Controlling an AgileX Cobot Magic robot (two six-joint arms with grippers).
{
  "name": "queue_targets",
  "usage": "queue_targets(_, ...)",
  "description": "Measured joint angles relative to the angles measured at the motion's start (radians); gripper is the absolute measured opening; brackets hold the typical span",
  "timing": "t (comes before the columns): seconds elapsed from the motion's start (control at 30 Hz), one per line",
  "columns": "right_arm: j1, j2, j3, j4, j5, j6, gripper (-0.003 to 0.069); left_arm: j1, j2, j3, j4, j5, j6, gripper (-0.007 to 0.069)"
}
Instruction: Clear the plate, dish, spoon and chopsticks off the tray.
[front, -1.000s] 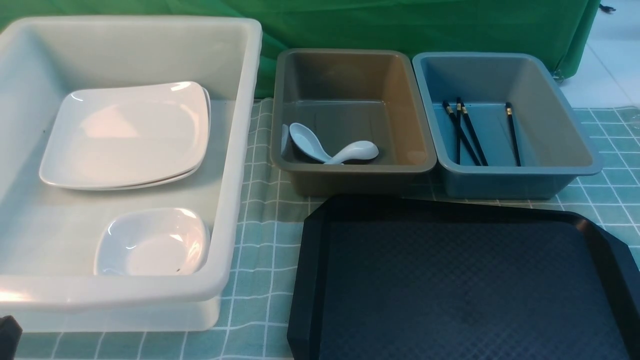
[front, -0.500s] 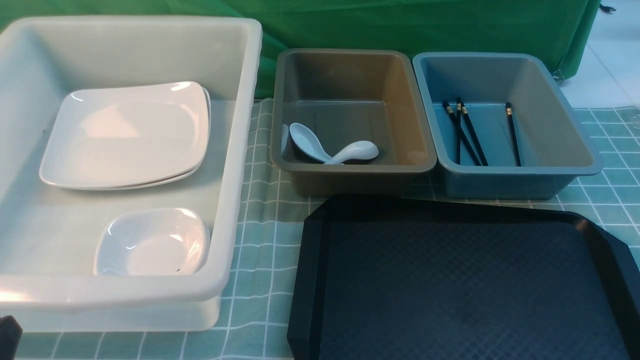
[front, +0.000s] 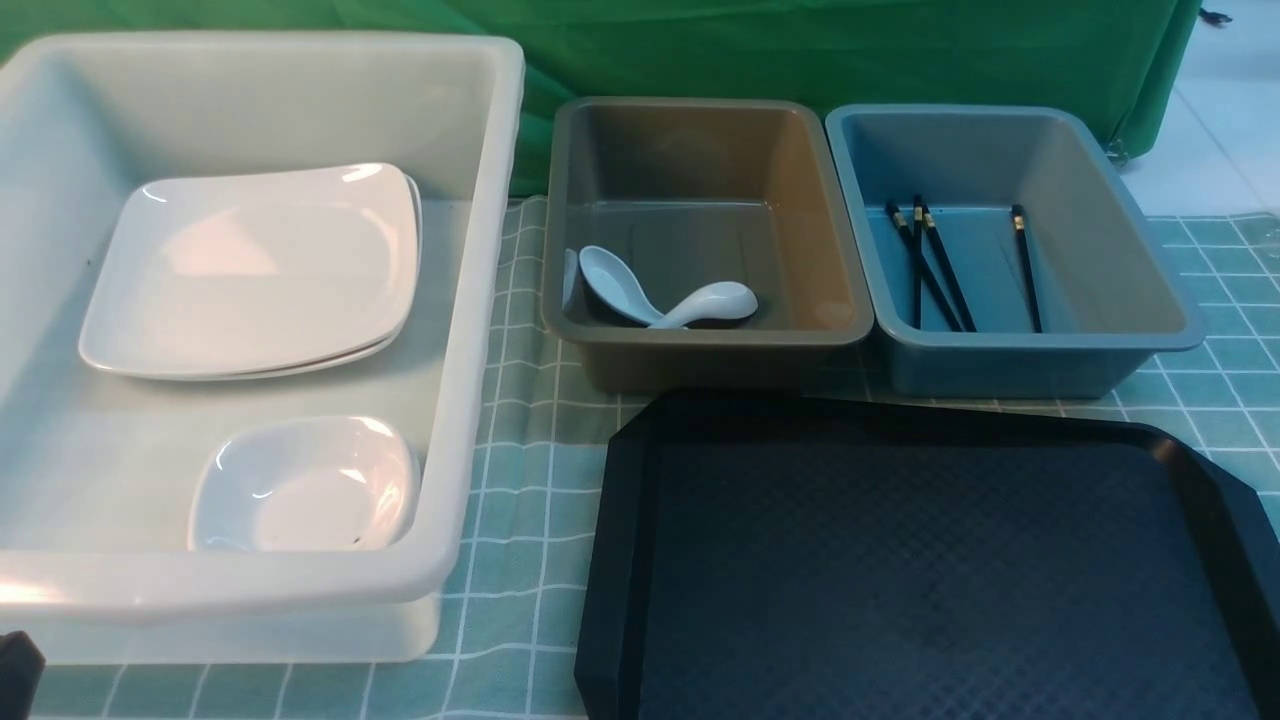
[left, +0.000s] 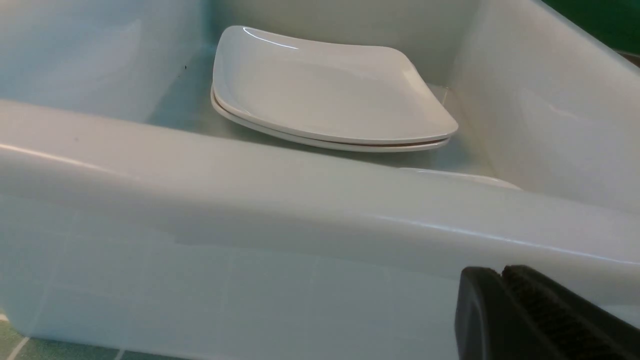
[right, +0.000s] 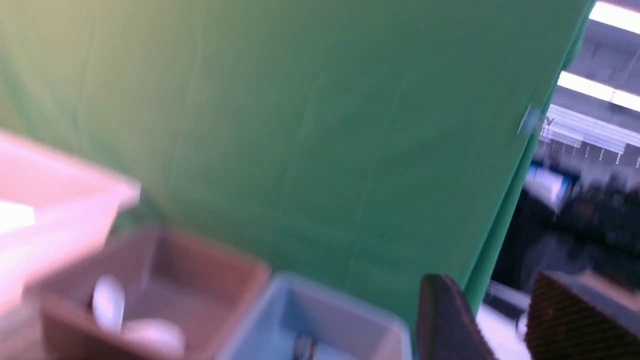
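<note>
My tray (front: 930, 570) sits bare by the bench's near edge, nothing left for either arm; left jaws closed and empty, right jaws parted, holding nothing.

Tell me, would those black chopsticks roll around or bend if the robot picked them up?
The chopsticks look thin, straight and stiff, so bending seems unlikely. Being slim, they would probably roll or slip from a loose grip. They lie crossed in the blue bin, so lifting one might drag another.
</note>
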Motion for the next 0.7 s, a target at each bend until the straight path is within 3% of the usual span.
queue_targets(0.37,-0.009,-0.019,0.232,-0.022,0.046,0.055,0.0283,0.0,0.0,0.0,0.004,0.0,0.0,0.0017)
queue_targets(0.53,-0.147,-0.114,0.495,-0.023,0.051,0.126,0.0283,0.0,0.0,0.0,0.004,0.0,0.0,0.0017)
queue_targets(0.7,-0.216,-0.152,0.546,-0.024,0.11,0.204,0.0283,0.0,0.0,0.0,0.005,0.003,0.0,0.0017)
